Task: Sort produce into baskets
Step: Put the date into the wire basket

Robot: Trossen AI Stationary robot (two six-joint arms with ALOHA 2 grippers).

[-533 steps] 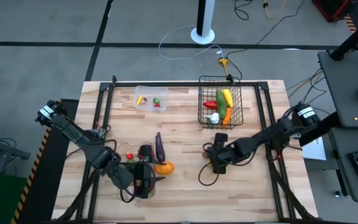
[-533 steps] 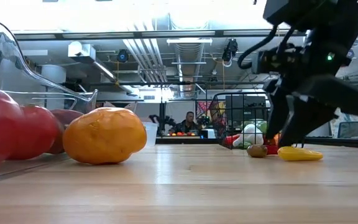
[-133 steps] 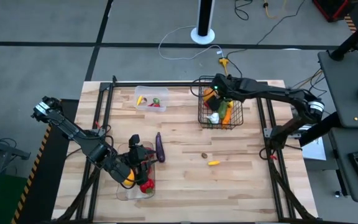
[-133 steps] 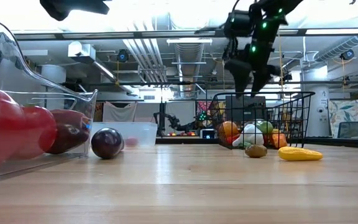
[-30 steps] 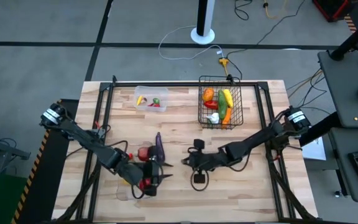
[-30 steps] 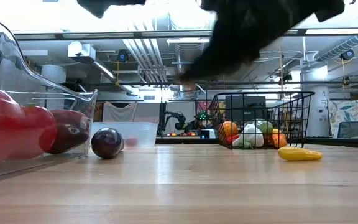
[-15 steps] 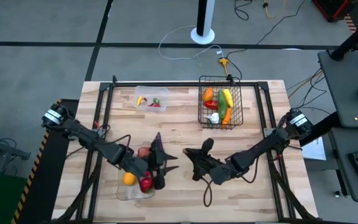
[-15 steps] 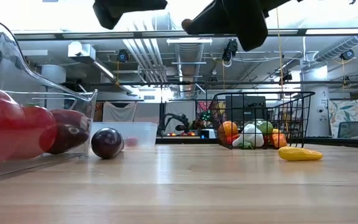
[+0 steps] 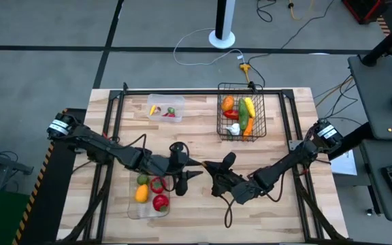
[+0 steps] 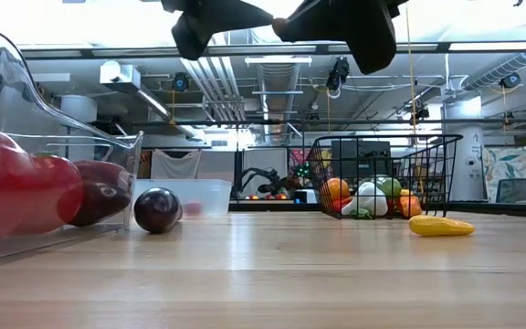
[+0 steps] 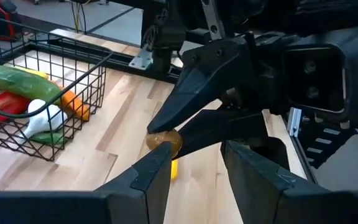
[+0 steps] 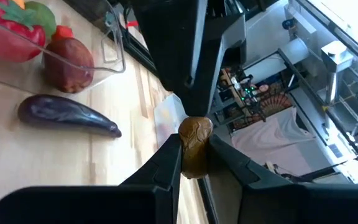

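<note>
My right gripper (image 9: 214, 168) hovers above the table's middle, shut on a small brown piece of produce (image 12: 195, 138). My left gripper (image 9: 188, 173) faces it closely from the left, open, with nothing between its fingers (image 11: 151, 174). A purple eggplant (image 12: 67, 115) lies on the table beside the long clear tray (image 9: 133, 206), which holds red peppers (image 9: 159, 192) and a yellow-orange piece (image 9: 141, 194). A yellow pepper (image 10: 440, 225) lies on the table. The black wire basket (image 9: 241, 133) and the small clear tub (image 9: 156, 114) stand at the back, both with produce inside. My right gripper pinches the brown piece by two opposite sides (image 11: 165, 140) between its two fingers, only at their free ends. The fingers (image 11: 197, 74) lie about level, coming from the table's right. The piece is lifted well clear of the table.
A black frame rail (image 9: 203, 91) runs along the table's far edge, with uprights at both sides. The two arms nearly meet over the table's middle. Bare wood (image 9: 278, 218) lies at the near right.
My right gripper has risen with the brown piece and rolled its wrist, then held still. My left gripper has left the tray and gone toward the table's right, up to the right gripper, rolling as it went. Its fingers have stayed open.
</note>
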